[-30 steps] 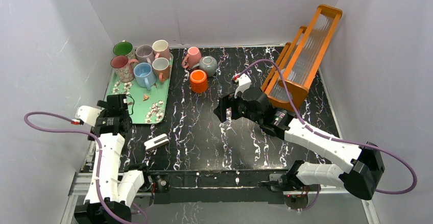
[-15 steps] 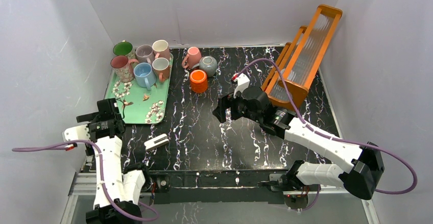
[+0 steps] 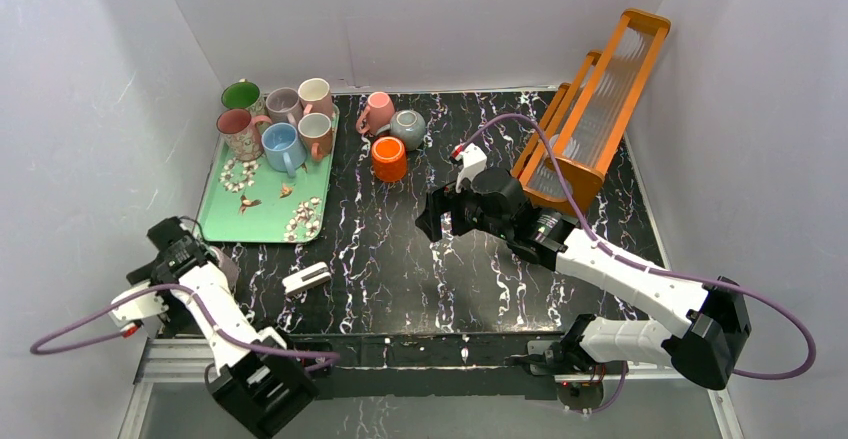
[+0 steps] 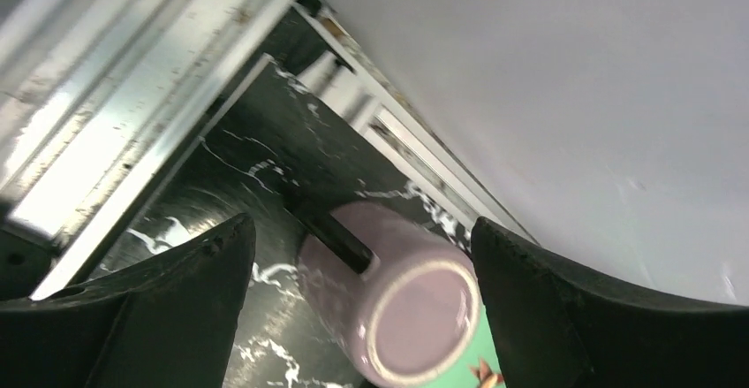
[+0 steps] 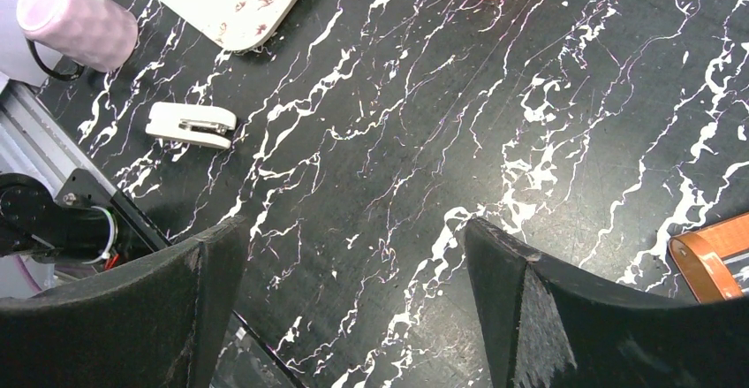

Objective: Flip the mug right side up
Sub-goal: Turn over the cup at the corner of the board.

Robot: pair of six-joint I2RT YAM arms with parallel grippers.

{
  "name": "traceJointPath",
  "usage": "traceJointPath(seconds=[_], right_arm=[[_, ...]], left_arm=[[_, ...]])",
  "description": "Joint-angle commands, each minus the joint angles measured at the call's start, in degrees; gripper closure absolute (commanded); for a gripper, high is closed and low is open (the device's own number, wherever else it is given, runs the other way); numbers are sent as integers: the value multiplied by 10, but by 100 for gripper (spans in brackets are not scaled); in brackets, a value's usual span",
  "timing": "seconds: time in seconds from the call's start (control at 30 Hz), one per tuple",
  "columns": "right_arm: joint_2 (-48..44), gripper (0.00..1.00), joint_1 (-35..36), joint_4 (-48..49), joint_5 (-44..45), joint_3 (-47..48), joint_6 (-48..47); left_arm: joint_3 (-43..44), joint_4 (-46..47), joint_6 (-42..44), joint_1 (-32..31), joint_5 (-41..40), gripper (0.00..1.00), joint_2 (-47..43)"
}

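Observation:
A lilac mug (image 4: pixel 402 313) with a black handle stands at the table's near left, just off the tray's corner. Its flat base faces the left wrist camera and its mouth is hidden. The right wrist view catches the same mug (image 5: pixel 75 19) at top left, base up. From above, the mug (image 3: pixel 229 265) is mostly covered by the left arm. My left gripper (image 4: pixel 360 229) is open, with the mug between and beyond its fingertips, untouched. My left gripper (image 3: pixel 193 256) sits low by the left wall. My right gripper (image 3: pixel 432 217) hangs open over mid-table, and in its own view my right gripper (image 5: pixel 353 229) is empty.
A green tray (image 3: pixel 262 221) carries several upright mugs at the back left. A pink mug (image 3: pixel 377 112), a grey mug (image 3: pixel 408 128) and an orange mug (image 3: pixel 390 159) stand behind the centre. A white clip (image 3: pixel 307 278) lies near the front. An orange rack (image 3: pixel 590 109) leans at the right.
My left arm has swung from the tray's near edge back to the near left corner, and its jaws have narrowed a little. The right arm has barely moved.

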Motion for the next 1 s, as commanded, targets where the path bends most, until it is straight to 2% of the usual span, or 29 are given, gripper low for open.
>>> traceJointPath(seconds=[0.0, 0.17, 0.57, 0.73, 0.97], right_arm=[[-6, 1, 2, 9, -3, 25, 0], [1, 1, 2, 16, -14, 22, 4], [13, 1, 2, 16, -23, 38, 5], [30, 1, 2, 17, -31, 50, 5], [36, 1, 2, 20, -33, 53, 7]], left_arm=[[-15, 16, 37, 68, 79, 12, 20], [-47, 39, 9, 83, 114, 14, 19], [-64, 100, -18, 112, 170, 31, 102], [-90, 130, -34, 114, 223, 40, 136], [-91, 149, -28, 116, 238, 59, 164]])
